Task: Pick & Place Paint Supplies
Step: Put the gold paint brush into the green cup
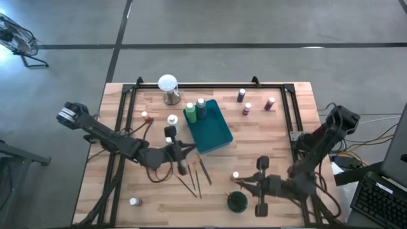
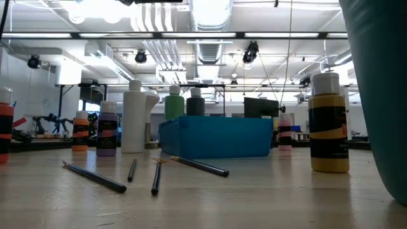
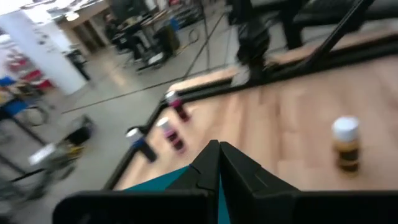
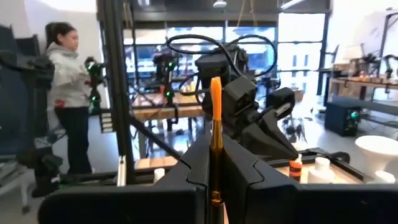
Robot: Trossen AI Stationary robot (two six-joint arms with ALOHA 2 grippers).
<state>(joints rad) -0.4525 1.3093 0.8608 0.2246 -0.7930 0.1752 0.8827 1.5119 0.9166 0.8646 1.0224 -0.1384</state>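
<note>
My right gripper (image 4: 214, 163) is shut on an orange-handled brush (image 4: 215, 106); in the high view it (image 1: 245, 184) hovers near the table's near right, beside a white-capped bottle (image 1: 235, 175). My left gripper (image 1: 182, 160) is shut with nothing showing between its fingers (image 3: 217, 163), just near of the teal tray (image 1: 216, 135). A green bottle and a dark grey one stand in the tray's far end. Several brushes (image 1: 193, 178) lie flat on the wood. Small bottles (image 1: 247, 108) stand past the tray's right, others (image 1: 170, 121) to its left. My right gripper pinches the brush between its two fingers (image 4: 193, 168), on the brown part of the handle (image 4: 215, 155) below the orange end. The orange end (image 4: 215, 93) sticks out past the fingertips. No other thing touches the brush where it shows.
A white bowl on a metal base (image 1: 168, 87) stands at the far edge. A dark green cup (image 1: 236, 201) sits near the near edge, close to my right gripper. One bottle (image 1: 133, 202) stands alone at the near left. A person (image 4: 68, 99) stands beyond the table.
</note>
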